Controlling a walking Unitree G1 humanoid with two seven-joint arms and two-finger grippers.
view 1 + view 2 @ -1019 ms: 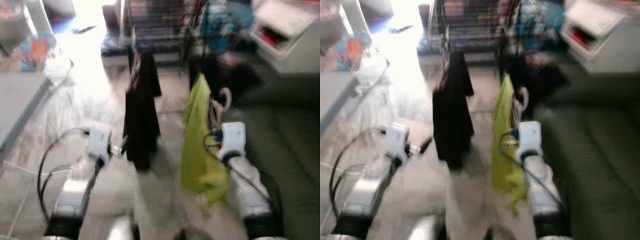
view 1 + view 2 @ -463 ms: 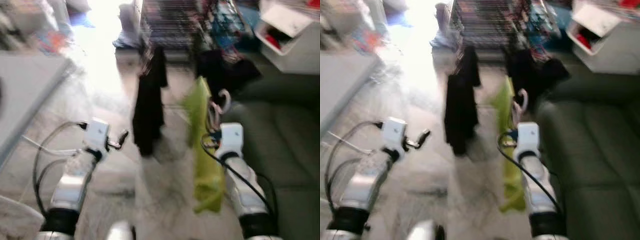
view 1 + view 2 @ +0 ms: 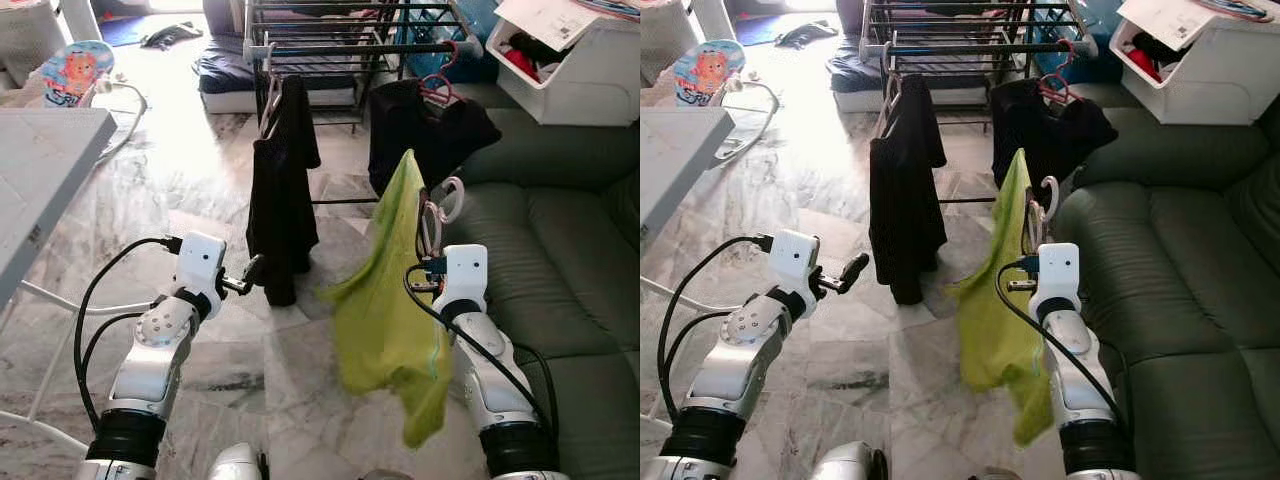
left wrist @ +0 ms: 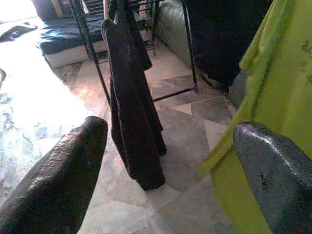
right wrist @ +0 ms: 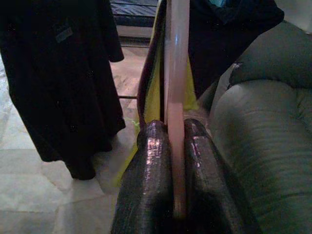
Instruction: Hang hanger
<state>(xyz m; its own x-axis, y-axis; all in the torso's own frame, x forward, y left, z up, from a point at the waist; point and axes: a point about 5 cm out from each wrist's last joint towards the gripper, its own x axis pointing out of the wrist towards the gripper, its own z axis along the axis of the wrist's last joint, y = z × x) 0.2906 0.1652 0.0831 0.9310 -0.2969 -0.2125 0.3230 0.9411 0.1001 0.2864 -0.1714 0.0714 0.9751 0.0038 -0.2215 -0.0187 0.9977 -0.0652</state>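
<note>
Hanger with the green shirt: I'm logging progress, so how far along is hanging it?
Done: the right gripper is shut on the pale hanger carrying the green shirt. In hand: it is held short of the drying rack. Left: hooking it on a rail. The left gripper is open.

Head stereo pair: both eyes look forward and down from above the arms, onto marble floor, drying rack and green sofa. The scene sits shifted leftward in the right eye.

Left wrist camera: low, close behind its own fingers, facing along them toward the black garment on the rack; the same garment appears in both eye views.

Right wrist camera: very near its fingers, looking along them past a pink hanger to the sofa and the black garment, shared with the left wrist view.
</note>
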